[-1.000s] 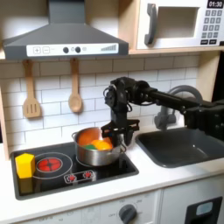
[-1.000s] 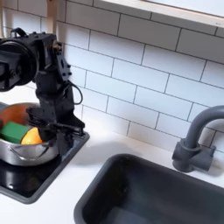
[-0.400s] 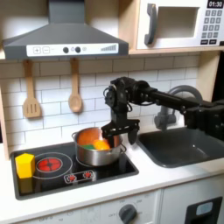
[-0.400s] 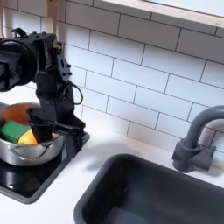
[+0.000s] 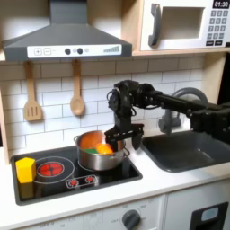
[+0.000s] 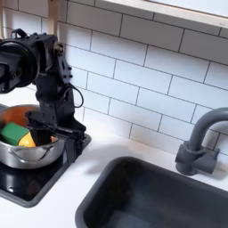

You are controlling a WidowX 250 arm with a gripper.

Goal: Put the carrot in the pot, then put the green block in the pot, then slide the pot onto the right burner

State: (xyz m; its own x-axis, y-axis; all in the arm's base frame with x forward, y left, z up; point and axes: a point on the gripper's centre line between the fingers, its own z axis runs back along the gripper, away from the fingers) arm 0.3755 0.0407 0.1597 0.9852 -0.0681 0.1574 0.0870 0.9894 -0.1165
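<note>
The steel pot (image 5: pixel 93 163) (image 6: pixel 25 157) stands on the right half of the black cooktop (image 5: pixel 54 182) and hides the right burner beneath it. Inside it lie the carrot (image 5: pixel 106 148) (image 6: pixel 30 140) and the green block (image 6: pixel 12 133), side by side. My gripper (image 5: pixel 127 137) (image 6: pixel 68 136) hangs at the pot's rim on the first exterior view's right. It is open, with one finger over the inside of the pot and the other outside the wall.
A yellow block (image 5: pixel 25 169) sits at the cooktop's left edge beside the bare red left burner ring (image 5: pixel 52 167). A dark sink (image 5: pixel 184 149) (image 6: pixel 151 196) with a grey faucet (image 6: pixel 200 138) lies on the right. Two wooden utensils (image 5: pixel 32 97) hang on the tiled wall.
My gripper has opened at the pot's rim. The pot and its contents have not visibly moved.
</note>
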